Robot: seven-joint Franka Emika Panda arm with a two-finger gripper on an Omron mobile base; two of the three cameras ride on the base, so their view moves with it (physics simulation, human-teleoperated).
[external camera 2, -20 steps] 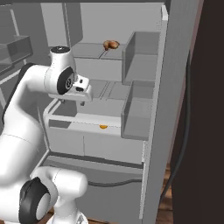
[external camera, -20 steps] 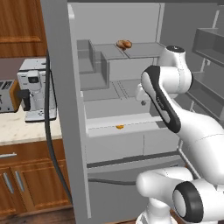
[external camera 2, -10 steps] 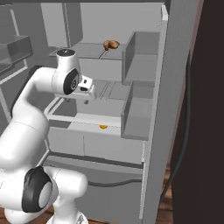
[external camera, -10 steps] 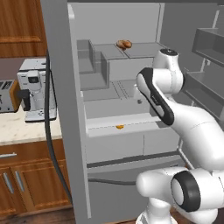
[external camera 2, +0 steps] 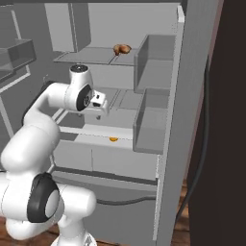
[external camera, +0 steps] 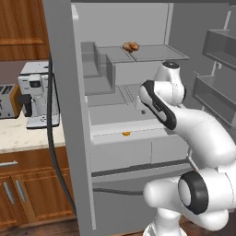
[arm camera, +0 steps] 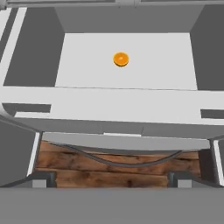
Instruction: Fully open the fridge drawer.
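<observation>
**Open fridge, drawer level: contents and positions**

- Fridge drawer (external camera: 120,154): wide light-grey box with a plain flat front and whitish rim, low in the open fridge, below the flat shelf. In the left base view its rim stands forward of the shelf above. The hand view looks down into it: pale floor, grey side walls, front rim across the middle of the picture.
- Orange (arm camera: 120,59): small round fruit lying alone on the drawer floor, toward the back, apart from every wall. In both base views it shows just above the drawer's front rim.
- Drawer front (external camera: 168,148): a single one, spanning the full width.
- Hand (external camera 2: 99,102): hangs over the drawer at flat-shelf height, touching nothing. Its two dark fingertips (arm camera: 40,178) sit far apart at the lower corners of the hand view, so the hand is wide and holds nothing.
- Brown food item (external camera: 130,46): on the upper shelf.
- Door racks (external camera: 220,46): darker grey trays on the open door.
- Coffee machine (external camera: 38,94) and toaster (external camera: 6,101): on the pale surface beside the fridge, above wooden cabinets.
- Wooden floor (arm camera: 109,166): seen past the drawer front, with the dark curved handle of the fridge's bottom drawer in front of it.
</observation>
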